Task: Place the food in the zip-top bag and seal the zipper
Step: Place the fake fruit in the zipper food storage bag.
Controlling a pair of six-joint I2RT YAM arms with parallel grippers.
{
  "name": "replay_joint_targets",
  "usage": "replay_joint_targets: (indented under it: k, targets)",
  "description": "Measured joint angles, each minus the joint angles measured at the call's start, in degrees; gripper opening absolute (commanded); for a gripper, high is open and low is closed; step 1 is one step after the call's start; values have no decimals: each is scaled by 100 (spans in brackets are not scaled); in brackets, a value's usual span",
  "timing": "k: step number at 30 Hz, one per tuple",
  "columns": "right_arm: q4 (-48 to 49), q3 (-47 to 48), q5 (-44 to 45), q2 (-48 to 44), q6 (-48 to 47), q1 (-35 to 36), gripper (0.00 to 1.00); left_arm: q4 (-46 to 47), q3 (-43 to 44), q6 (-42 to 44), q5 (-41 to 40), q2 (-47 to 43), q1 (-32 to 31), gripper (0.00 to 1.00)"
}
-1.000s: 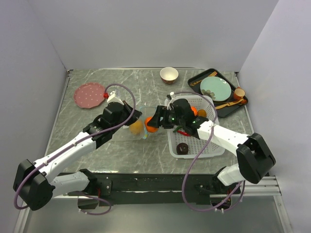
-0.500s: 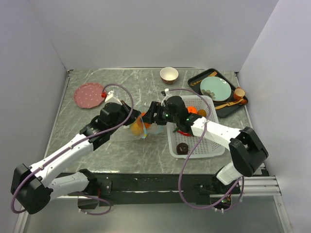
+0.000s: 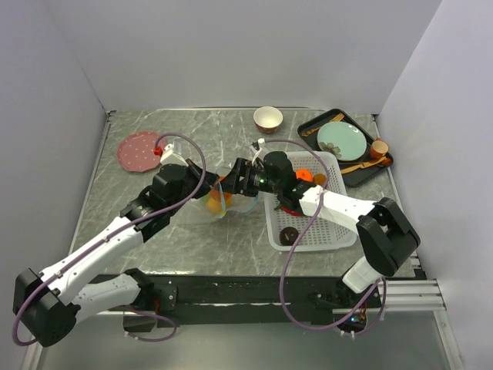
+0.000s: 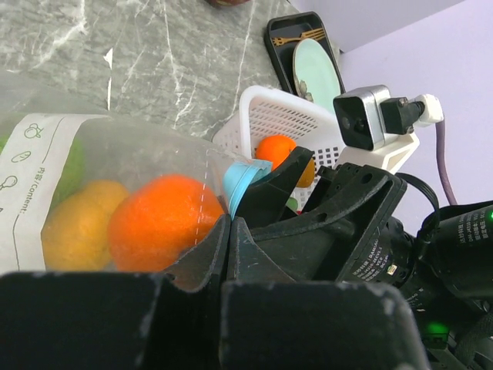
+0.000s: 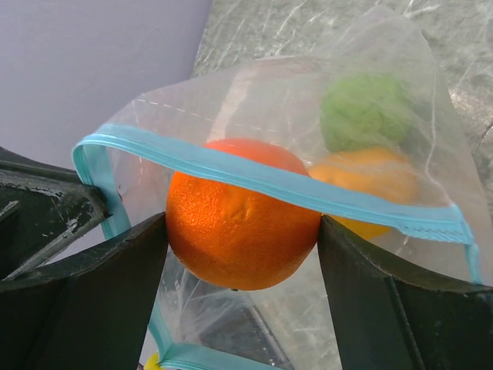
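The zip-top bag (image 5: 370,69) lies mid-desk (image 3: 231,131) beside the white basket (image 3: 339,231), its mouth edge pinched up in the closed left pincer (image 4: 229,235). An orange (image 5: 239,223), sitting between the widely spread fingers of the right pincer (image 3: 229,190), has been carried from beside the bag into its mouth, under the zipper (image 5: 308,189). Release is judged next. The desk is grey-veined marble, walled in pale lilac.
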Motion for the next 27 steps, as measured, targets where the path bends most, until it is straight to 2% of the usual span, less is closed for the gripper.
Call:
replay_joint_targets:
  k: [2, 3, 9, 17, 21, 27]
  targets:
    - [-2, 0, 0, 0, 0, 0, 84, -17, 0, -2, -28, -20, 0, 1]
    - [-2, 0, 0, 0, -4, 0, 90, -28, -2, -2, -42, -26, 0, 1]
    - [-7, 0, 2, 0, -37, 0, 95, -52, -2, -22, -166, -144, 0, 1]
    - [-31, -9, 76, -26, -44, 0, 96, -79, -94, -48, -334, -411, 0, 1]
    - [-319, -63, 334, -240, -162, 0, 96, -116, -101, -63, -463, -485, 0, 1]
    - [-1067, -72, 1182, -988, -535, 0, 100, -197, -223, -170, -697, -673, 0, 1]
